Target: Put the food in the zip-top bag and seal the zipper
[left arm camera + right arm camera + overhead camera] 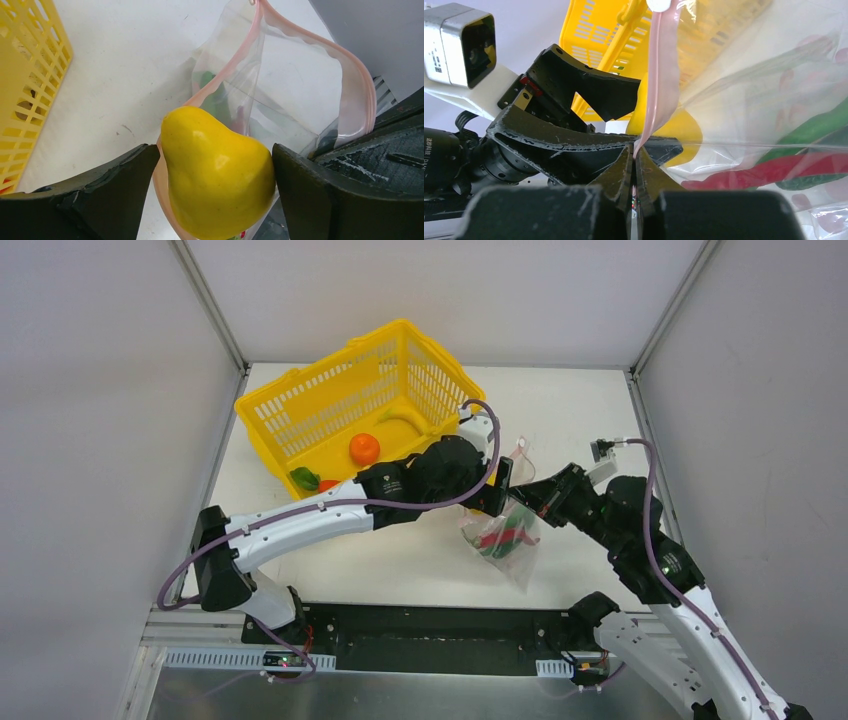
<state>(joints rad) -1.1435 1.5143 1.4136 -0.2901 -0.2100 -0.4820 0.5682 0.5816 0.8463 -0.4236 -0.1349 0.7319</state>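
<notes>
My left gripper is shut on a yellow lemon and holds it at the open mouth of the zip-top bag. The pink zipper loops open just beyond the lemon. My right gripper is shut on the zipper strip and holds that edge of the bag up. A red chili and green peppers lie inside the bag. In the top view the two grippers, left and right, meet above the bag.
The yellow basket stands behind the left arm. It holds an orange fruit, a banana, a green pepper and a red fruit. Walls close the table on the left, right and back.
</notes>
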